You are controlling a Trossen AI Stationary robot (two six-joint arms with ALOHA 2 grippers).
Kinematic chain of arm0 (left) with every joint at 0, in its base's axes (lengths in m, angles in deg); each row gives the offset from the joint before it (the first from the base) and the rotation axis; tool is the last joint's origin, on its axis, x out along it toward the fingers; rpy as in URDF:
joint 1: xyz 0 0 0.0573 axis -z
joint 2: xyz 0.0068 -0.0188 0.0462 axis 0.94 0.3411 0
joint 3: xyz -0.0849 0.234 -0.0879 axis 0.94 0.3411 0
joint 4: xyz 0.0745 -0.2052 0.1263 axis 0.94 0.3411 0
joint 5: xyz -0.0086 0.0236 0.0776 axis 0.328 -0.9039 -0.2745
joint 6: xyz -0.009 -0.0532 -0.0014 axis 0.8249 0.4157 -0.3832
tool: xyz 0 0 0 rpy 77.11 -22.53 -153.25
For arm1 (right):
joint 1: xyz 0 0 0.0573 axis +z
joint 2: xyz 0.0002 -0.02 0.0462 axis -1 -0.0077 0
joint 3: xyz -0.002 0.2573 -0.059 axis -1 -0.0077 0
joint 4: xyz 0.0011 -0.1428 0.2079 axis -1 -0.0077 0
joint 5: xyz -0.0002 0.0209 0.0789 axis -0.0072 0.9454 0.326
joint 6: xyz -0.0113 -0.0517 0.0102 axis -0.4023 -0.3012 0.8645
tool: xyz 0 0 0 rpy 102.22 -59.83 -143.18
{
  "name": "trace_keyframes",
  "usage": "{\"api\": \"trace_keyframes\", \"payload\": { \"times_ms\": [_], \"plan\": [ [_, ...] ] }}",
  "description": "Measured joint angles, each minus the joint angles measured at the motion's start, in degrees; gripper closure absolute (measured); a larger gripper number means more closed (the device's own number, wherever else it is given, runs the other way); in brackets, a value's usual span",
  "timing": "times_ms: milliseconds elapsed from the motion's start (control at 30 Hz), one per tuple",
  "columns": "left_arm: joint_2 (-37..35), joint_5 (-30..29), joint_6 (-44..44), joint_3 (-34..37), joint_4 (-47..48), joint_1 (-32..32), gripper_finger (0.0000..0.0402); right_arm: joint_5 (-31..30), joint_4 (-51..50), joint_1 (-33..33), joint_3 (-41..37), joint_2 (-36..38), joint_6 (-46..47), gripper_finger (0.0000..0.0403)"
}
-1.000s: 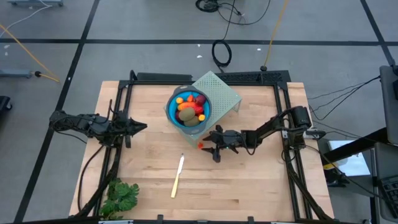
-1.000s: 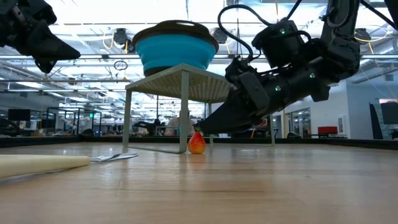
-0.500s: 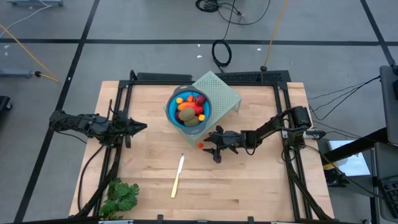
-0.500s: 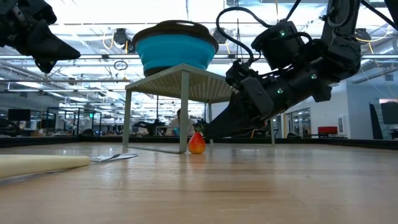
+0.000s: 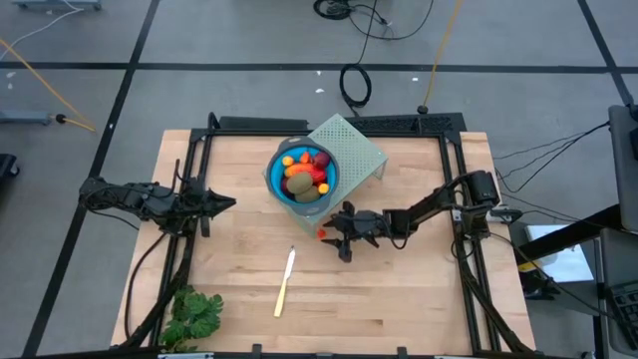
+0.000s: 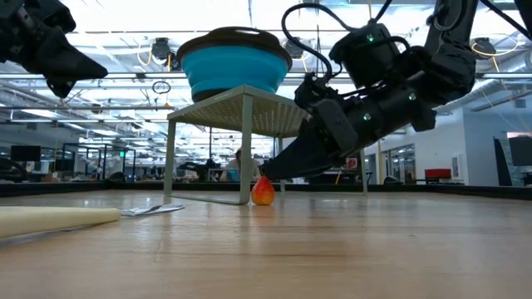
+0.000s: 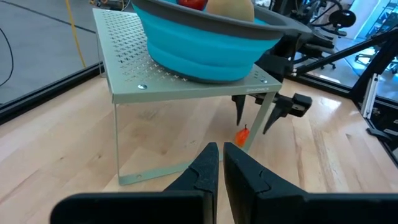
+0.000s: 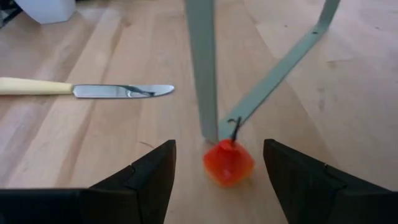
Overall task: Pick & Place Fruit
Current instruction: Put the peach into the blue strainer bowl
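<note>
- High view: a blue bowl (image 5: 302,176) is seen on a perforated pale-green stand (image 5: 351,150) at the table's (image 5: 419,289) far-middle. Fruit in bowl (image 5: 304,172) is piled up: orange, dark red and brown-green pcs. One small red-orange fruit (image 5: 321,233) lies on the wood just beside the stand's near corner. The right gripper (image 5: 337,235) is held low, just beside that fruit on the side away from the stand's left edge, fingers spread. The left gripper (image 5: 227,203) is parked well apart from the stand, on its left. A knife (image 5: 285,282) w/ cream handle lies near-side of the stand; a leafy green bunch (image 5: 192,315) sits well apart from it at the near-left corner.
- Low view: the small red-orange fruit (image 6: 263,191) is seen resting on the tabletop, touching or just beside the stand's front leg (image 6: 248,145). The right gripper (image 6: 270,170) is angled down, tips close above/behind the fruit.
- Left wrist view: left fingers (image 7: 205,168) are pressed nearly together, nothing between them; they are aimed at the stand (image 7: 186,81). Beyond the stand, the right gripper (image 7: 254,115) is seen w/ tips apart over the fruit (image 7: 242,135).
- Right wrist view: right fingers (image 8: 149,177) are wide apart, w/ the fruit (image 8: 228,162) between them, not touched. Fruit sits just beside the stand leg (image 8: 205,65); knife (image 8: 87,89) lies beyond.
</note>
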Motion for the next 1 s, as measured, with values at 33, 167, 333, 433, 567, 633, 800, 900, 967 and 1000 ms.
{"api": "trace_keyframes", "payload": {
  "times_ms": [33,167,333,433,567,633,800,900,967,1000],
  "plan": [
    [0.0,-0.01,0.02,0.0,-0.13,0.0,0.0378,0.34,-0.15,-0.22,0.0,-0.04,-0.03,0.0165],
    [0.0,-0.01,0.2,0.0,-0.28,0.0,0.0378,0.36,-0.27,-0.28,0.0,-0.04,-0.17,0.0165],
    [0.0,-0.01,-0.49,0.0,-0.26,0.0,0.0378,0.37,-0.36,-0.24,0.0,-0.04,0.51,0.0165],
    [0.0,-0.01,-0.59,0.0,-0.28,0.0,0.0378,0.24,-0.1,-0.24,0.05,-0.68,0.69,0.0165],
    [0.0,-0.01,-0.6,0.0,-0.29,0.0,0.0378,0.42,0.79,-0.12,0.87,-4.02,2.87,0.0165],
    [0.0,-0.01,-0.35,0.0,-0.33,0.0,0.0378,0.28,1.31,0.15,2.04,-5.43,2.83,0.0165],
    [-0.02,-0.01,0.03,0.0,-0.45,0.0,0.0378,0.27,1.21,0.15,2.29,-5.97,1.24,0.0165],
    [-0.02,0.01,-0.01,0.0,-0.37,0.0,0.0378,0.25,1.66,-0.37,2.36,-5.96,1.15,0.0165],
    [-0.02,0.01,-0.03,0.0,-0.35,0.0,0.0378,0.24,1.65,-0.66,2.36,-5.96,1.16,0.0165],
    [-0.02,0.01,-0.21,0.0,-0.35,0.0,0.0378,0.23,1.63,-0.72,2.36,-5.96,1.16,0.0165]
  ]
}}
